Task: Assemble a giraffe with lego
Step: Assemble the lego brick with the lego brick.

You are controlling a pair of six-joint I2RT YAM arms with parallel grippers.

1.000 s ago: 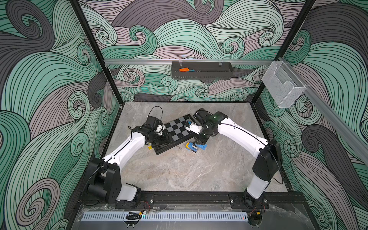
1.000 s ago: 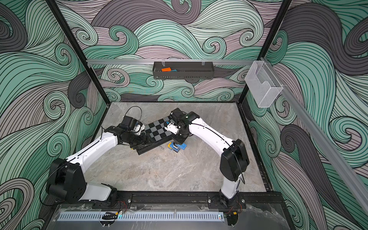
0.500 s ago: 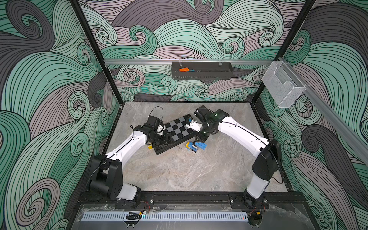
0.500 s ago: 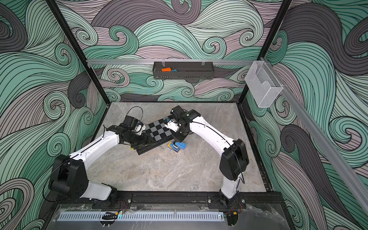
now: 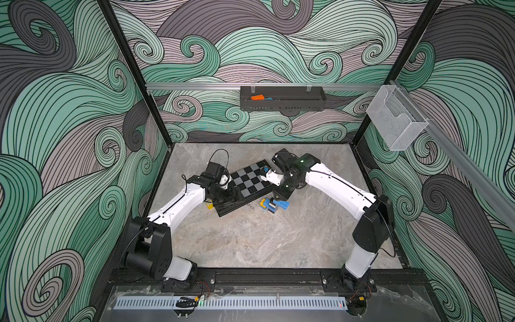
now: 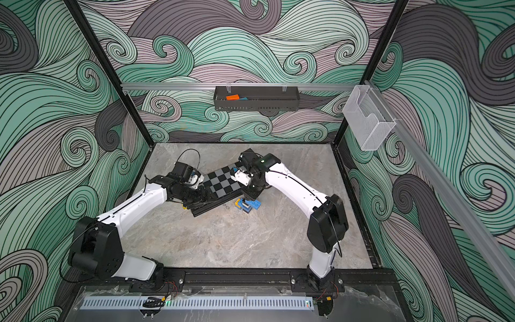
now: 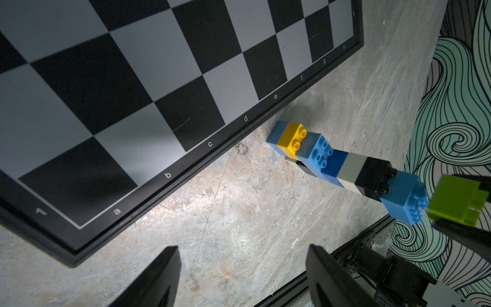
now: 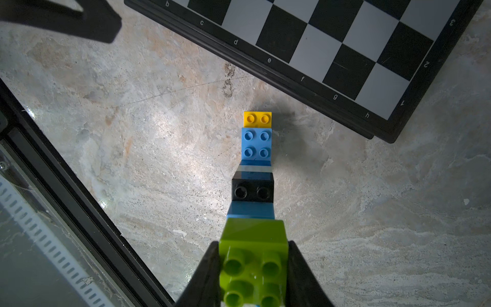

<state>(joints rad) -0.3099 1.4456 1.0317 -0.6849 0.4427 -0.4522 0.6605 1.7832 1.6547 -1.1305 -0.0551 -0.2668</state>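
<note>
The giraffe [image 7: 318, 156] stands on the floor by the chessboard's near edge, a stack of blue, yellow, white and black lego with a blue brick on top; both top views show it [image 5: 274, 205] [image 6: 248, 205]. My right gripper [image 8: 253, 265] is shut on a lime-green brick [image 8: 253, 255] straight above that stack [image 8: 256, 143]. In the left wrist view the green brick [image 7: 457, 203] sits right at the top blue brick's studs; contact is unclear. My left gripper [image 7: 241, 276] is open and empty over the floor beside the board. A loose yellow brick [image 5: 209, 205] lies by the left arm.
The black-and-grey chessboard [image 5: 250, 181] lies slanted between the two arms, its edge close to the stack [image 8: 345, 40]. A black shelf tray [image 5: 281, 97] hangs on the back wall and a clear bin [image 5: 395, 117] on the right wall.
The right arm has barely moved, still holding the green brick over the stack. The left arm has barely moved.
</note>
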